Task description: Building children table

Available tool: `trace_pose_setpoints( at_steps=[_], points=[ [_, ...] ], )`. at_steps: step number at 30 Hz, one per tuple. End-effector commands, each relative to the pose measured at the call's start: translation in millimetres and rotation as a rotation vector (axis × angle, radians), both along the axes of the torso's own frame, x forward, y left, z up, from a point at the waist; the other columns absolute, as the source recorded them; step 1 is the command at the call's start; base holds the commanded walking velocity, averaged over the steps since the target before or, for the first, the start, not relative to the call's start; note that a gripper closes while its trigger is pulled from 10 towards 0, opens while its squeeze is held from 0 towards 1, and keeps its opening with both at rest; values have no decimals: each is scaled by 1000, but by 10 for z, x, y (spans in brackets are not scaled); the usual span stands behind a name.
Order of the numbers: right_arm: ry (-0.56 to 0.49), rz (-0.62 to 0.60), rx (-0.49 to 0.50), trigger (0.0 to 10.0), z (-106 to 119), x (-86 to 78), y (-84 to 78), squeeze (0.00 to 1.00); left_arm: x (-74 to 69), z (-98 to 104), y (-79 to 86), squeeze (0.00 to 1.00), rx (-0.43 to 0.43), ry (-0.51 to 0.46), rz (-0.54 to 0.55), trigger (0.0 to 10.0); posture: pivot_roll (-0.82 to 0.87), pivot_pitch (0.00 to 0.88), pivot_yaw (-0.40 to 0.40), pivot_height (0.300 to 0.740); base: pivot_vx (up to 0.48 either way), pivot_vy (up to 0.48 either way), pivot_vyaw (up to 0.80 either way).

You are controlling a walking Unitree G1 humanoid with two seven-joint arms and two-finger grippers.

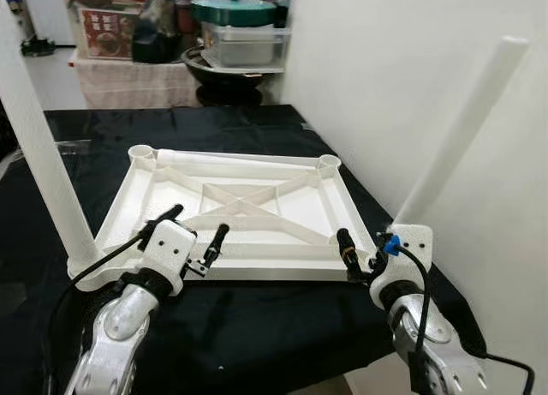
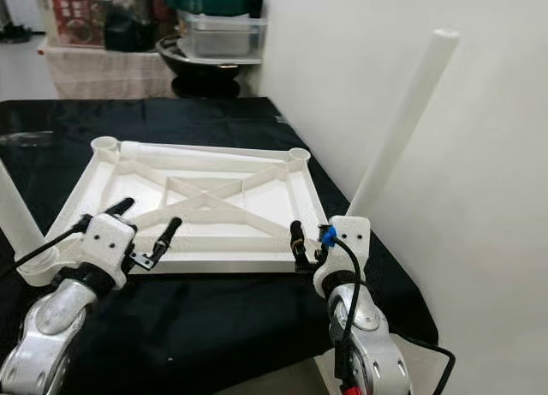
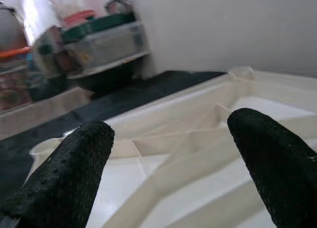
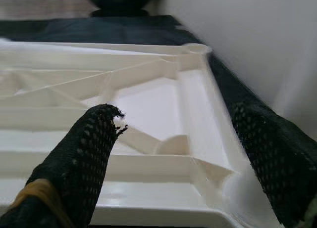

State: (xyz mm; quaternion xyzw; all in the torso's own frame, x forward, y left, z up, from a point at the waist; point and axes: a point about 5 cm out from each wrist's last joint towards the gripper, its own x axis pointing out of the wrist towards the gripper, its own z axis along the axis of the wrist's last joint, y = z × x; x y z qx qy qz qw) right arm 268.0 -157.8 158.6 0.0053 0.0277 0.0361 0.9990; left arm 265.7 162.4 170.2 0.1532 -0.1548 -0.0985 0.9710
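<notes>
We hold our left gripper [image 1: 198, 228] and right gripper [image 4: 173, 154] wide open and empty, the upturned white tabletop [image 1: 257, 198] on the black cloth [image 1: 257, 326] lying just beyond both sets of fingertips.

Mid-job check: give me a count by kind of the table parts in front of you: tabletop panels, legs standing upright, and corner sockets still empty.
white plastic tabletop panel, lying underside up on the black cloth: 1
upright white tube legs, at the near corners: 2
empty round corner sockets, at the far corners: 2
Total: 5
</notes>
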Motion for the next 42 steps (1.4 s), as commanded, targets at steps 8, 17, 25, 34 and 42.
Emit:
trace_pose_setpoints(
  at_steps=[8, 17, 25, 34, 42],
  points=[
    [-9, -69, -104, 10000, 9, -10, -72, 0, -217, -95, 198, 0, -20, 73, 127, 10000, 70, 0, -121, 740, 0, 0, 0],
    [-80, -43, -179, 10000, -75, -318, -127, 0, -464, -164, 393, 0, 11, 152, 210, 10000, 66, 0, -124, 740, 0, 0, 0],
    [-121, 9, -225, 10000, -56, -432, -86, 0, -530, -195, 304, 0, -1, 206, 174, 10000, 58, 0, -122, 740, 0, 0, 0],
    [-147, 20, -206, 10000, -30, -424, -66, 0, -565, -215, 239, 0, -15, 229, 147, 10000, 63, 0, -122, 740, 0, 88, 0],
    [-164, 36, -190, 10000, -21, -350, -66, 0, -543, -202, 208, 0, -15, 235, 126, 10000, 68, 0, -118, 740, 0, 434, 0]
  ],
)
